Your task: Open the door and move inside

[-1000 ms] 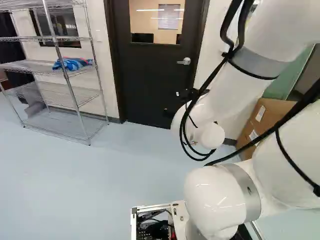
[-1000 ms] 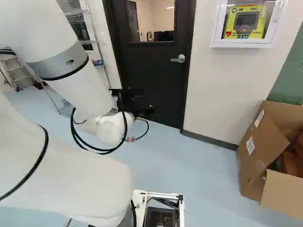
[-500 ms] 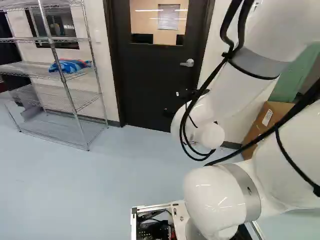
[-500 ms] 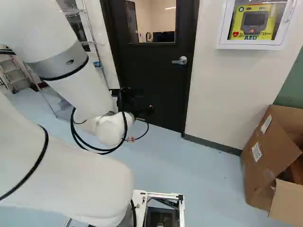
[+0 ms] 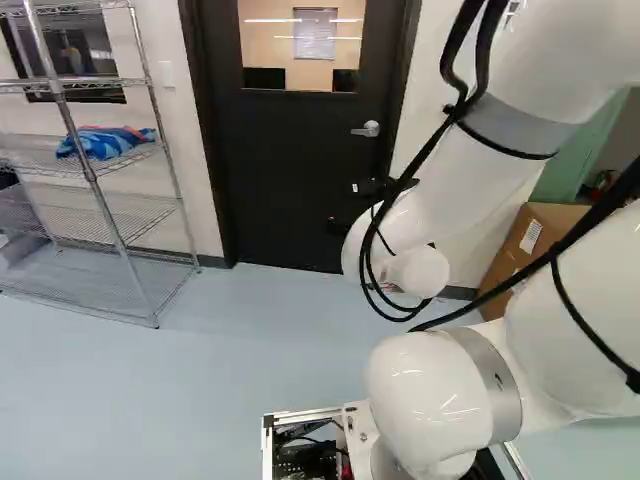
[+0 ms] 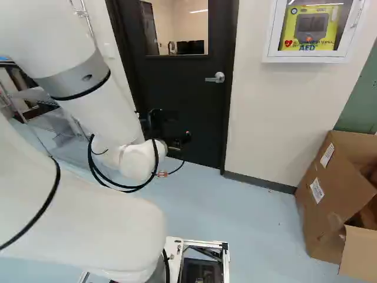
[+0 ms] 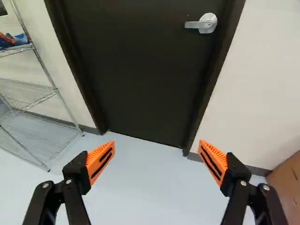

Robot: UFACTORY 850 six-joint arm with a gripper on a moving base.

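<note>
Facing the closed door [image 7: 140,70], the claw [image 7: 156,142] is hanging released, holding nothing. The silver handle [image 7: 201,24] is sitting near the door's right edge, on the far side of the claw and well apart from it. If the base [image 6: 203,243] is rolling in off line, the claw may be missing the handle or striking the door frame [image 7: 205,89]; swinging wide could be scraping the wire rack [image 5: 90,275] on the left or the box [image 6: 327,218] on the right.

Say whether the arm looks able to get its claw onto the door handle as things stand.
Likely yes, though perhaps only after driving closer. The open claw holds nothing, and the wrist view shows nothing blocking the handle on the closed door.
</note>
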